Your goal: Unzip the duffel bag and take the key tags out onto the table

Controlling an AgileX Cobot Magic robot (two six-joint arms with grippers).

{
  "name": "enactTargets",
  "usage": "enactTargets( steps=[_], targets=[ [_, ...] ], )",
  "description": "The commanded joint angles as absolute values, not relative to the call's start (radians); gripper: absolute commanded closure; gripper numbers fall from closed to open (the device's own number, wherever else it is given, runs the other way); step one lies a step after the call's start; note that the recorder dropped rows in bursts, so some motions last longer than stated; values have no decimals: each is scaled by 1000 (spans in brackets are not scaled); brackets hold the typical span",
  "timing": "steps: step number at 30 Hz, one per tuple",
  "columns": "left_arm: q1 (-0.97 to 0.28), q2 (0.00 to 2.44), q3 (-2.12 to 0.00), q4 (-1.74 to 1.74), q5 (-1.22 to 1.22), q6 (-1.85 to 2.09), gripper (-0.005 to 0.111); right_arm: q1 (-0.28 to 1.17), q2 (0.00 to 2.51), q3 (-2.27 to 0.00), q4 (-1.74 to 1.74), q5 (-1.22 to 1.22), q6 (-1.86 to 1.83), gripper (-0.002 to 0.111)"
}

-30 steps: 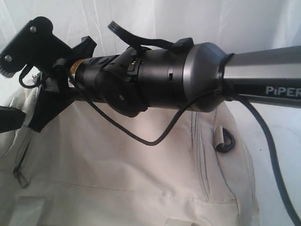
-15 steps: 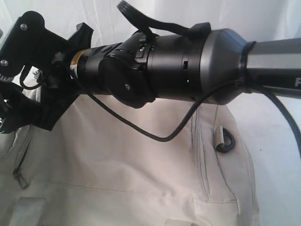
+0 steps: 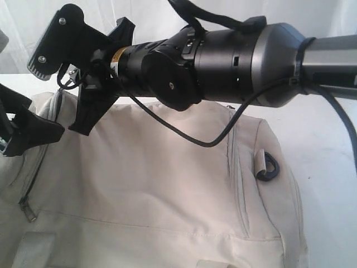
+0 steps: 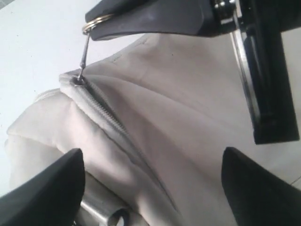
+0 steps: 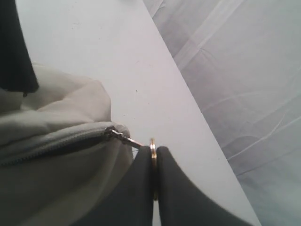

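Note:
The cream duffel bag (image 3: 156, 190) lies on the white table (image 5: 94, 47). My right gripper (image 5: 154, 155) is shut on the metal zipper ring (image 5: 153, 145), which hangs off the slider (image 5: 111, 133) at the bag's end corner. The left wrist view shows the same grip (image 4: 96, 21), with the pull taut above the zipper (image 4: 101, 110). The zipper teeth look closed along the stretch I see. My left gripper (image 4: 150, 155) stands open over the bag's fabric, holding nothing. One of its fingers (image 3: 33, 131) shows at the left edge. The key tags are hidden.
The right arm (image 3: 234, 61) crosses the whole bag, with a black cable (image 3: 206, 142) looping under it. A black D-ring (image 3: 268, 166) sits on the bag's right side and a side zipper pull (image 3: 27, 209) at its left. Pale cloth (image 5: 244, 70) hangs beyond the table edge.
The right gripper has risen and shifted right with the ring, lifting the bag's left corner. The left gripper has come further in from the left edge.

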State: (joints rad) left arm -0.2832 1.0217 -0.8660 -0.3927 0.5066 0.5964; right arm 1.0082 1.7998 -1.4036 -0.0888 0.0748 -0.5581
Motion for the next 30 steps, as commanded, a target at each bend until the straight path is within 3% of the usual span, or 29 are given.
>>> enactTargets(
  steps=[1, 7, 9, 16, 19, 30],
  targets=[
    [-287, 1062, -867, -457, 467, 629, 26, 1000, 1789, -1411, -87, 57, -564, 108],
    [-287, 1150, -867, -478, 424, 629, 27, 1000, 1789, -1411, -87, 56, -564, 108],
    [-287, 1192, -867, -492, 415, 629, 34, 1000, 1789, -1411, -87, 55, -564, 108],
    [-287, 1208, -867, -492, 427, 629, 90, 998, 1789, -1411, -87, 29, -564, 108],
    [-287, 1206, -867, -466, 464, 629, 107, 985, 1789, -1411, -87, 7, -564, 108],
    [-287, 1138, -867, -387, 595, 629, 107, 946, 1829, -1411, -87, -114, -564, 108]
  ],
)
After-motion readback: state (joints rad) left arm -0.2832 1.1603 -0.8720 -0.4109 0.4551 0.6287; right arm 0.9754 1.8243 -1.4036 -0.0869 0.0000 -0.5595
